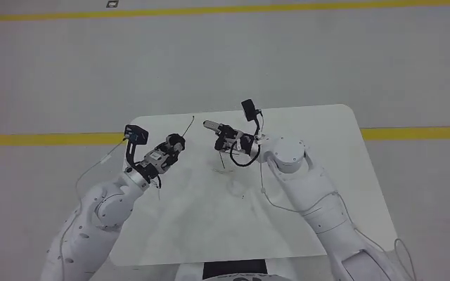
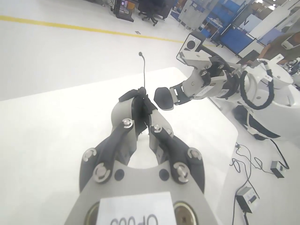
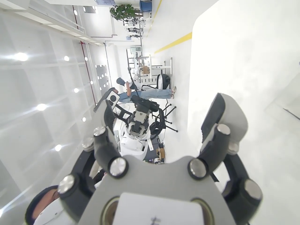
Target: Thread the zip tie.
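Note:
A thin black zip tie (image 1: 188,126) sticks out from my left gripper (image 1: 176,142), which is shut on its lower end above the left part of the white table (image 1: 316,140). In the left wrist view the zip tie (image 2: 143,71) rises straight from the closed fingertips (image 2: 137,97), its small head uppermost. My right gripper (image 1: 214,135) hovers just to the right of the tie, open and holding nothing. One of its dark pads (image 2: 164,99) faces the tie from close by. In the right wrist view my right gripper (image 3: 161,101) has its fingers spread wide.
Small thin dark bits lie on the table near its middle. The table's far edge runs just beyond both grippers. Cables and small boxes (image 2: 246,195) lie on the floor beside the table. A yellow line (image 1: 394,132) crosses the floor.

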{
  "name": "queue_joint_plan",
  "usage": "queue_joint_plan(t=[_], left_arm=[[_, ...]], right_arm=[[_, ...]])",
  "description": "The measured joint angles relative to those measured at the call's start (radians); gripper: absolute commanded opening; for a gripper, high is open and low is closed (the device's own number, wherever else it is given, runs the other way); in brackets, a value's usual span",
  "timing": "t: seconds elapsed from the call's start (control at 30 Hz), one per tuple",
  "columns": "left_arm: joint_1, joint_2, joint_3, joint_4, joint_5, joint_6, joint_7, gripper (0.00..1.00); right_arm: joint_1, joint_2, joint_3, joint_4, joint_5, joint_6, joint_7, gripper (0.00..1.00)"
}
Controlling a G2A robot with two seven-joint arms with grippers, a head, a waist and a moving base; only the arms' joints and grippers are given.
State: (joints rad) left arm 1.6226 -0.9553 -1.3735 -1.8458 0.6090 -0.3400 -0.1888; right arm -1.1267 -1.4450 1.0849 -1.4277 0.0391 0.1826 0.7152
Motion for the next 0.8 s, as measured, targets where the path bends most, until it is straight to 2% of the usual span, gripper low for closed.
queue_joint_plan(t=[0.17,0.27,0.47,0.53,0.6,0.7,0.77,0.8], left_arm=[[-0.009,-0.002,0.010,0.017,-0.031,0.001,-0.020,0.00],[-0.045,0.001,-0.002,0.061,-0.153,0.000,-0.105,0.00],[-0.118,0.024,-0.060,0.129,-0.474,0.000,-0.369,0.00],[-0.138,0.031,-0.076,0.154,-0.617,0.000,-0.504,0.00],[-0.162,0.033,-0.114,0.209,-0.777,0.000,-0.645,0.00],[-0.193,0.026,-0.166,0.292,-0.957,0.000,-0.828,0.00],[-0.201,0.023,-0.178,0.308,-1.001,0.000,-0.901,0.00],[-0.201,0.023,-0.178,0.308,-1.003,0.000,-0.912,0.00]], right_arm=[[-0.007,0.002,0.006,0.010,0.006,-0.005,-0.004,1.00],[-0.012,0.010,0.041,0.039,0.054,-0.048,0.051,1.00],[0.012,0.023,0.075,0.110,0.152,-0.131,0.209,1.00],[0.026,0.025,0.072,0.136,0.177,-0.149,0.263,1.00],[0.043,0.026,0.062,0.167,0.206,-0.164,0.328,1.00],[0.066,0.026,0.050,0.209,0.244,-0.189,0.391,1.00],[0.068,0.026,0.049,0.214,0.248,-0.192,0.396,1.00],[0.068,0.026,0.050,0.213,0.247,-0.192,0.395,1.00]])
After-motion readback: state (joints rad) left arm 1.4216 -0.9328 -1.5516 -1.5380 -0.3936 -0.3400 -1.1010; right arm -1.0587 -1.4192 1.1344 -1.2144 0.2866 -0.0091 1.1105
